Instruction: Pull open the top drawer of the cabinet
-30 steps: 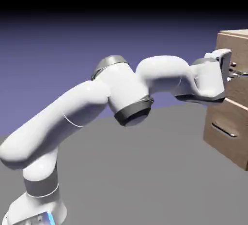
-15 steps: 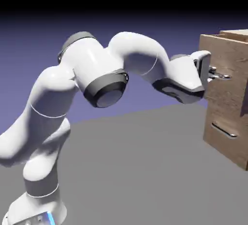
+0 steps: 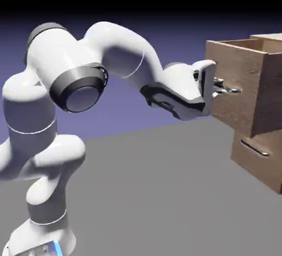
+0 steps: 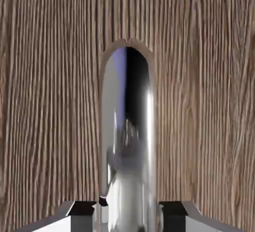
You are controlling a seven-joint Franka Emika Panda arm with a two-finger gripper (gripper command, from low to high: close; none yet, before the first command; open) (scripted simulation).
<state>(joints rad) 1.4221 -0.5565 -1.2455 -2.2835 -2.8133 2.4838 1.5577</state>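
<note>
- The table (image 3: 165, 194) is flat, plain and grey, and it lies far below the gripper (image 3: 224, 87).
- Behind everything is a smooth blue-violet wall that turns black at the top.
- The arm (image 3: 110, 62) is white, round and shiny, with dark grey rings at its bends.
- The gripper is squeezed shut on the handle (image 3: 231, 90) of the top drawer (image 3: 242, 79).
- In the hand view the handle (image 4: 128, 141) is a shiny silver bar, and it runs up the middle between the two small grey fingertips (image 4: 82, 208).
- The bar is like a mirror with soft blurry shapes in it.
- All around the bar the hand view shows light brown wood with thin lines.
- The top drawer is a wood box with a flat front, right in front of the gripper.
- It sticks out from the cabinet (image 3: 270, 161), and its open top shows.
- The cabinet is tall, boxy and the same light brown wood, and it stands behind the drawer, past the gripper.
- The lower drawer (image 3: 259, 158) is below the gripper, pushed in, with its own thin silver bar (image 3: 254, 150).
</note>
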